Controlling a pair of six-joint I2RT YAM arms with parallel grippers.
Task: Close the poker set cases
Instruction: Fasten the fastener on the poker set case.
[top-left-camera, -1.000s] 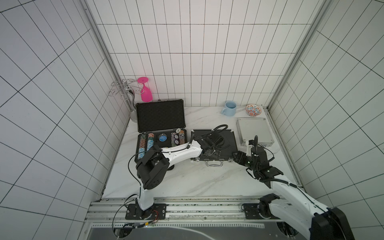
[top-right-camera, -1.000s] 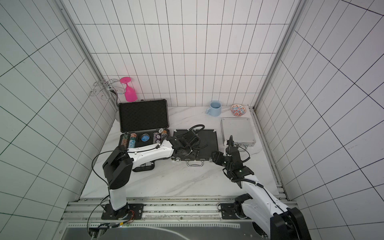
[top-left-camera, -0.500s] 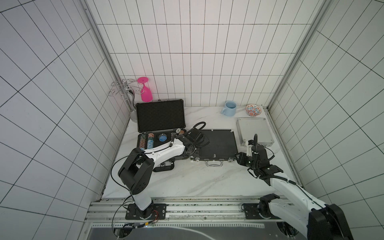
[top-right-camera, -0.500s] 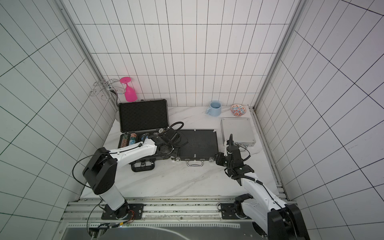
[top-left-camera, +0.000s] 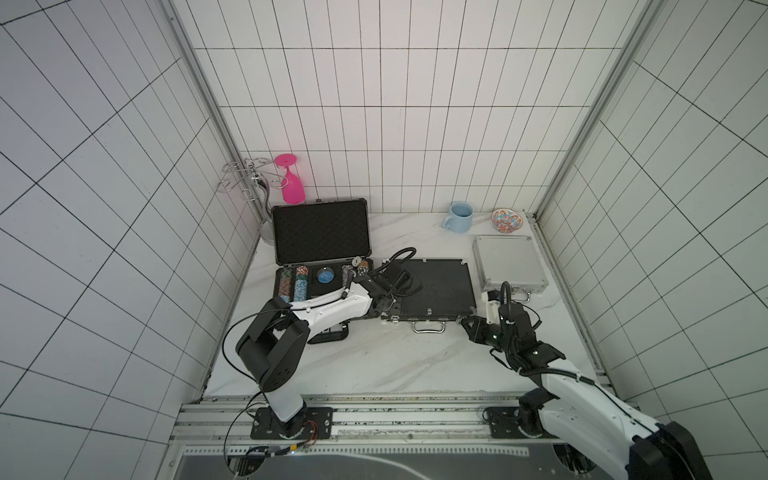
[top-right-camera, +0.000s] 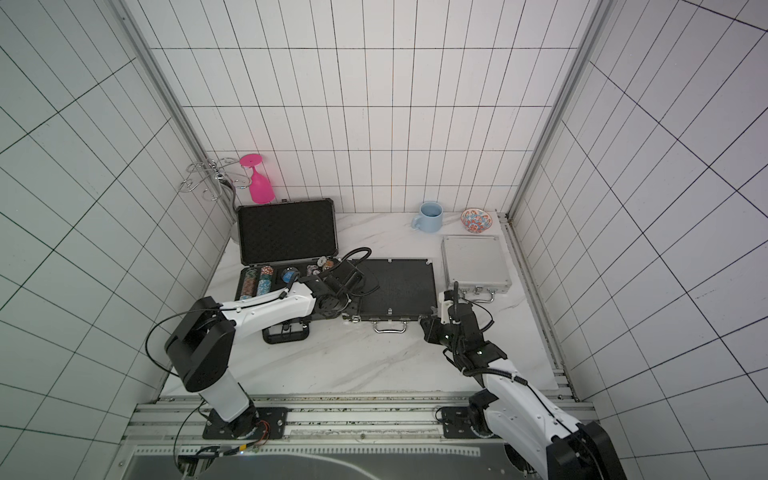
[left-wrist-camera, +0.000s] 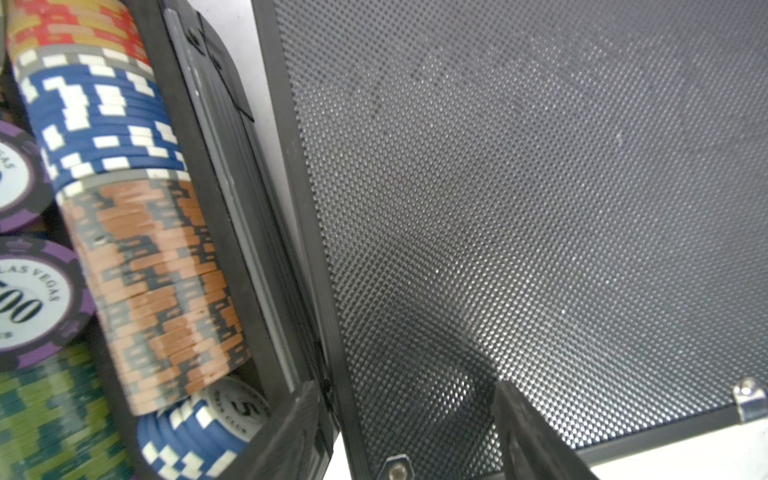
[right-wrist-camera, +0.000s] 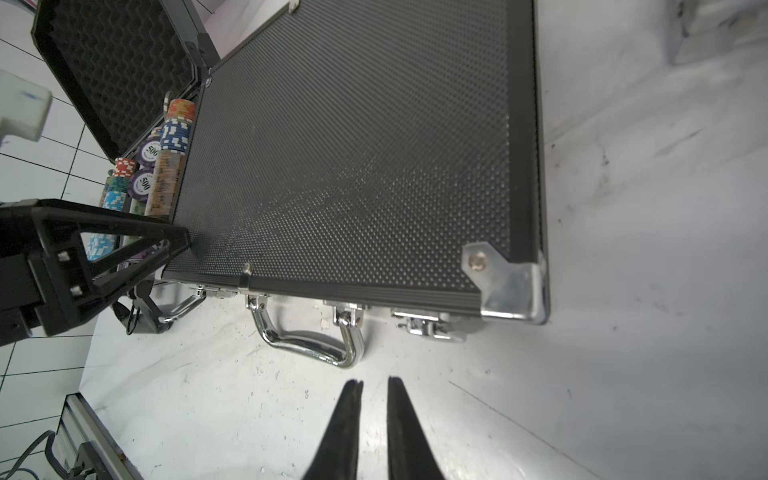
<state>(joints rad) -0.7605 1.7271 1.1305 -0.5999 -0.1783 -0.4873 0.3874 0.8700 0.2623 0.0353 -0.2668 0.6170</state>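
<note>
Left gripper (left-wrist-camera: 403, 399) splayed, empty, over the closed black case (top-left-camera: 436, 286) in the counter (top-left-camera: 374, 361) middle — right gripper (right-wrist-camera: 374, 382) nearly pinched shut, empty, before its silver handle (right-wrist-camera: 307, 351).

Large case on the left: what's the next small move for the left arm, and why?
Probably lift the left gripper toward the upright lid and tip it forward. The large case alone stands open, chips showing; the black case and silver case lie shut, and this gripper is open and empty.

The dimpled case (top-left-camera: 440, 286) is black, the ribbed case (top-left-camera: 509, 262) silver, the mug (top-left-camera: 459, 216) pale blue.
</note>
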